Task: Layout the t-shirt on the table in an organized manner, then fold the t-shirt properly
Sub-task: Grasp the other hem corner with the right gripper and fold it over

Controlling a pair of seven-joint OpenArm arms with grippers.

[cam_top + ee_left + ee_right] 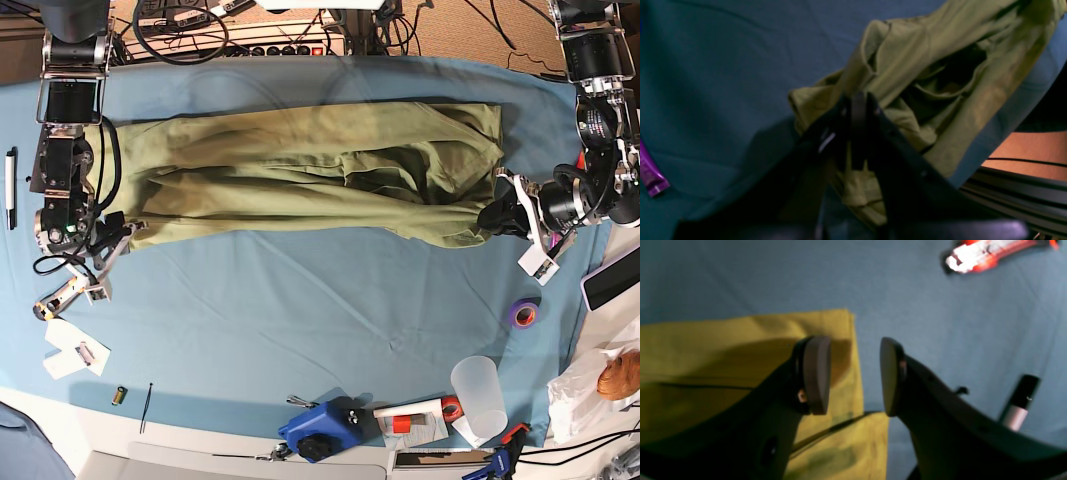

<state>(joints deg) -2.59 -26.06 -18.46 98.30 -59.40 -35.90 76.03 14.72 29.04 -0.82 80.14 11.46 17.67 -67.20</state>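
One table (pixel 300 330) here, covered in light blue cloth, and it's the biggest thing going. On it lies one t-shirt (pixel 300 165), olive green, stretched out long and folded lengthwise into a band with a few rumpled layers in the middle. It spans the whole stretch between the two pincers.

Two pincers in total. The left pincer (pixel 858 110) is closed tight on the t-shirt's end; in its wrist view the jaws are pressed together with green fabric bunched above and below them, right by the table edge. The right pincer (pixel 855 373) is partly open with nothing between its pads (pixel 816 373); it hangs over the other end of the t-shirt, one pad above the fabric corner and the other above bare blue cloth.

Smaller stuff, all well apart from the shirt: one clear plastic cup (pixel 478 395) and one blue tool (pixel 318 430) toward the near edge, closer to the left pincer's side. One roll of purple tape (pixel 523 314) sits just below the left pincer. One black and white pen (pixel 11 185) lies just beyond the right pincer, at the table's end.
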